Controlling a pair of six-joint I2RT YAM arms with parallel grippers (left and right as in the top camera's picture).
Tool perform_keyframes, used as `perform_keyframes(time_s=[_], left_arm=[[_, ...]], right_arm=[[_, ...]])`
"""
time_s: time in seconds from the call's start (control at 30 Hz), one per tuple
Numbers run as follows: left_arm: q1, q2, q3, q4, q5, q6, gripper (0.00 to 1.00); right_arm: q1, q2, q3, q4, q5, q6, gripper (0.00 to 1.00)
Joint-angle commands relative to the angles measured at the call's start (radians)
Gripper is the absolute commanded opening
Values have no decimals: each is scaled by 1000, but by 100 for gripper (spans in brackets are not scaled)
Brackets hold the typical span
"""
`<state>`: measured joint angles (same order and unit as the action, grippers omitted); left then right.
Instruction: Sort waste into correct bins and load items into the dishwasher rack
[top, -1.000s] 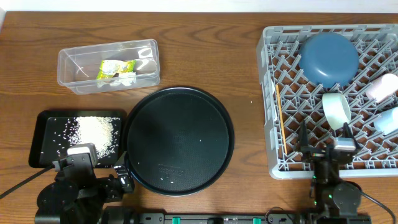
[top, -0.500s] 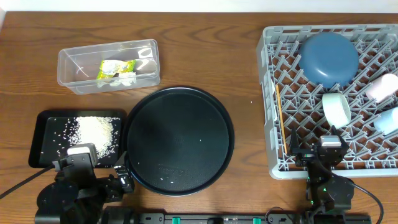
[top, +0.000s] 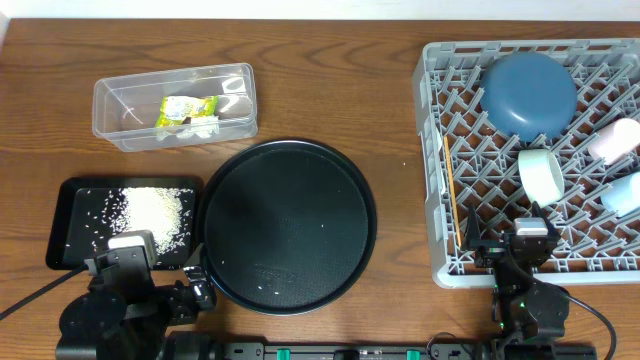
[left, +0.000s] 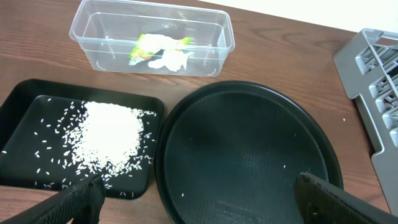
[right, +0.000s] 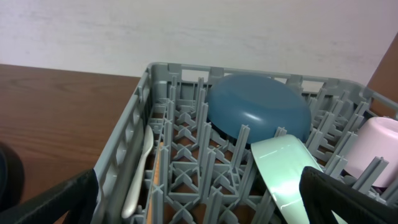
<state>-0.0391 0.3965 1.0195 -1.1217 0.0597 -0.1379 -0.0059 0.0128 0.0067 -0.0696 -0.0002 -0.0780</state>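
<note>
Left pincer (left: 199, 186) is released, its fingers spread wide, high over the desk's (top: 330, 90) 7 o'clock edge. In its wrist view the rice (left: 109, 134) lies heaped in the black tray (left: 18, 112) at 10 o'clock. The round tray (left: 249, 155) sits just beside, with a few stray grains. Farther out, at 12 o'clock, the tub (left: 211, 28) holds the wrapper (left: 152, 45).

Right pincer (right: 198, 186) is released too, its fingers wide, at the rack's (right: 134, 134) 6 o'clock edge. Inside the rack, the utensil (right: 138, 174) and chopstick (right: 155, 180) lie along the 9 o'clock wall. The blue bowl (right: 258, 112) is dome-up at 12 o'clock and the mint bowl (right: 283, 168) is tilted near centre. The pink cup (right: 373, 149) and pale cup (top: 622, 192) are at 3 o'clock.
</note>
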Motion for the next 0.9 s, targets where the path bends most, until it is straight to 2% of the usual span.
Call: perform_keyframes(time_s=[0.0,0.43,0.6,0.73,0.87], left_arm=[[5,-1,-1,0,-12,-13,98],[8,-1,-1,-1,-12,-13,98],[58,-8,-14,-68,-24,-6,98],[65,-63,-111,-29,-27,43,98],[75,-155,-278,85,-27,91,98]], right_arm=[[5,-7,-1,-5,-8,-13,99],[5,-7,-1,-5,-8,-13,99],[5,-7,-1,-5,-8,-13,99],[5,-7,-1,-5,-8,-13,99],[5,-7,-1,-5,-8,-13,99]])
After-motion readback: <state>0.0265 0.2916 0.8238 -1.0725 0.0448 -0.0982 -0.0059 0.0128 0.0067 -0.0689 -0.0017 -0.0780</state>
